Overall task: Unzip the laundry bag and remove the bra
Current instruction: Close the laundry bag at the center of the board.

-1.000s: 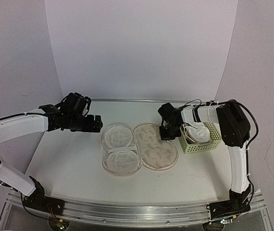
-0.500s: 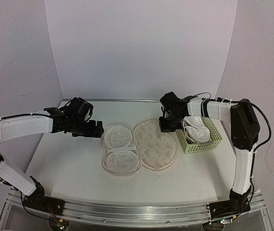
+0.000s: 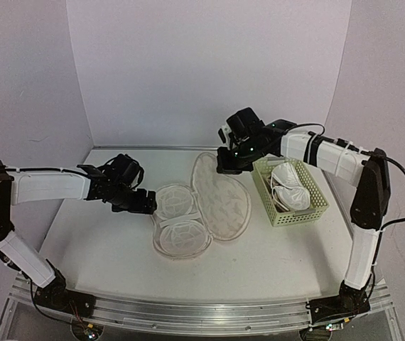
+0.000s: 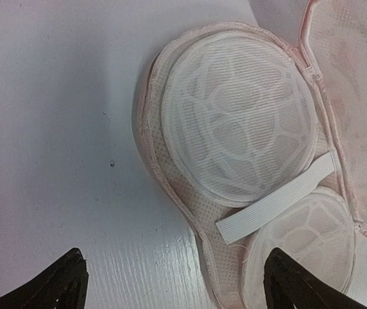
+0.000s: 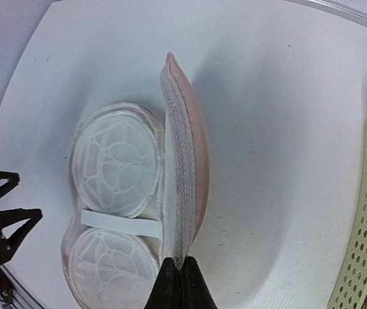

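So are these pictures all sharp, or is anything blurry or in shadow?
Top external view: even, soft light, faint shadows under the arms. Left wrist view: the laundry bag is crisp, the left gripper dark and soft-edged. Right wrist view: the bag's raised flap shades the table; the basket looks slightly soft.

Pretty clearly a robotics lab rig, not somebody's home. A left arm (image 3: 46, 188) and a right arm (image 3: 330, 156), both white and black, are bolted to an aluminium rail (image 3: 188, 312) running along the near edge of a white table (image 3: 103, 249). There's a little lit circuit board (image 3: 328, 327) by the near-right base. Plain pale-lilac panels (image 3: 202, 71) box the table in on the far side and on the left and right, like a photo booth. It's probably one cell in a bigger lab, but the panels block the view, so I can't tell.
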